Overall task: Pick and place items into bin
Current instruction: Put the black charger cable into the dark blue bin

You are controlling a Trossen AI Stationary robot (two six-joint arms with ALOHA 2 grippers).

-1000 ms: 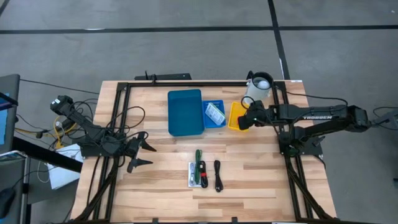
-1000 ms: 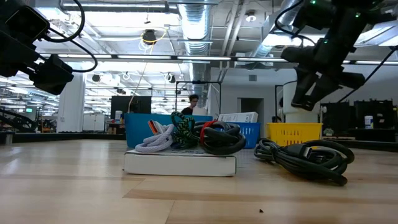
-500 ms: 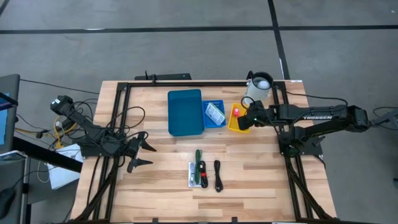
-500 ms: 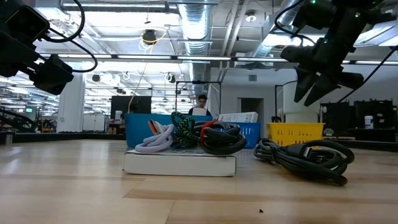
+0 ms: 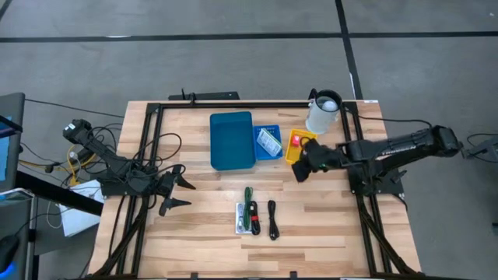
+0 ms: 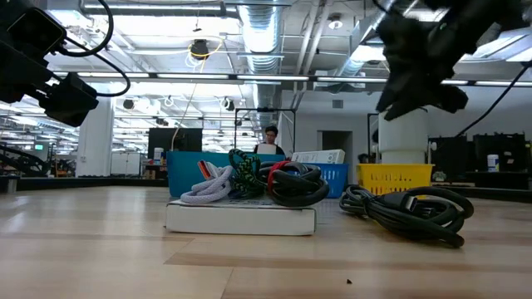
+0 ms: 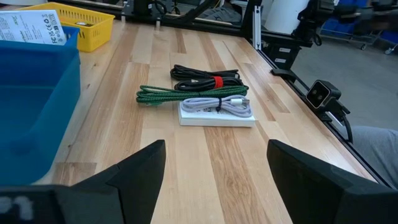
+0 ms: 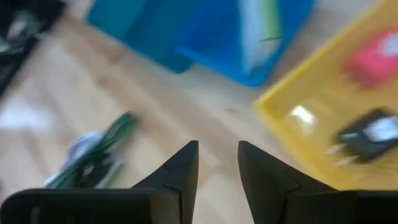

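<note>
A white flat box (image 5: 247,219) lies on the table near the near edge. A green braided cable (image 7: 186,94) and a grey cable (image 7: 221,104) lie on the box, and a coiled black cable (image 5: 272,219) lies beside it. A yellow bin (image 5: 292,152) holds a red piece (image 5: 296,140) and a black piece (image 5: 306,141). My right gripper (image 5: 299,173) is open and empty, just off the yellow bin's near edge and above the table. In its wrist view, the right gripper (image 8: 217,163) looks down on bare table, with the yellow bin (image 8: 311,106) off to the right. My left gripper (image 5: 179,194) waits open at the table's left.
A large blue bin (image 5: 232,140) sits at the table's middle far side. Beside it, a small blue bin (image 5: 268,148) holds a white printed packet (image 5: 268,141). A white jug (image 5: 323,113) stands at the far right corner. Black frame rails (image 5: 354,187) run along both sides.
My right gripper opened over the yellow bin, and a red piece now lies in the bin. The gripper then moved away toward the table's near edge and a little to the left, in the direction of the cables. The left arm kept still.
</note>
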